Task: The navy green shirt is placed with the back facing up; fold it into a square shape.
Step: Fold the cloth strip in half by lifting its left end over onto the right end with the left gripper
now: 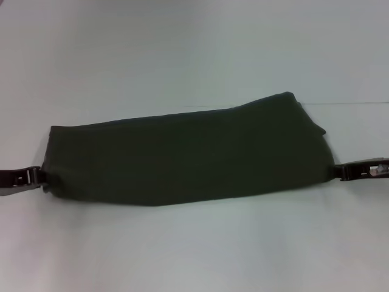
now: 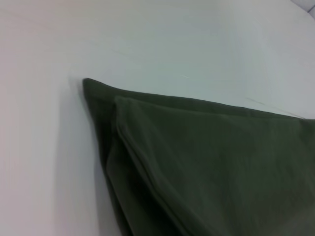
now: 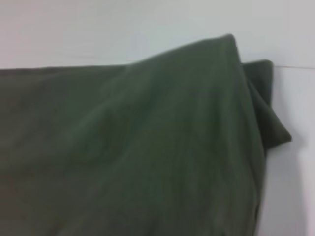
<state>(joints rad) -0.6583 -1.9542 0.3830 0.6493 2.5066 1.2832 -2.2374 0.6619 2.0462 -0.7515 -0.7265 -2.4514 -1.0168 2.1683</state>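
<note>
Between my two pincers lies the worktop (image 1: 194,48), a pale, plain surface, and on it the navy green shirt (image 1: 182,161), already gathered into a long band that spans the whole gap from one pincer to the other. The plain side faces up; no lettering shows in any view.

The shirt is soft, limp cotton. I judge it light but floppy: it will sag and drag wherever it is not supported, and stacked layers may slide apart if lifted from one layer only. The left wrist view shows a folded edge overlapping a lower layer at the band's end; the right wrist view shows a raised peak of cloth and a loose flap protruding beyond it. The band is thus uneven, higher toward the right pincer's end.

The left pincer (image 1: 35,176) sits at the band's left end, touching the near corner. The right pincer (image 1: 341,171) sits at the opposite end, likewise against the near corner. Whether either set of fingers is clamped on the cloth or merely resting beside it, I cannot tell.

Recommended hold: take each end corner through all layers at once, so the stack moves as one, then carry one end across onto the other to shorten the band toward a square.
</note>
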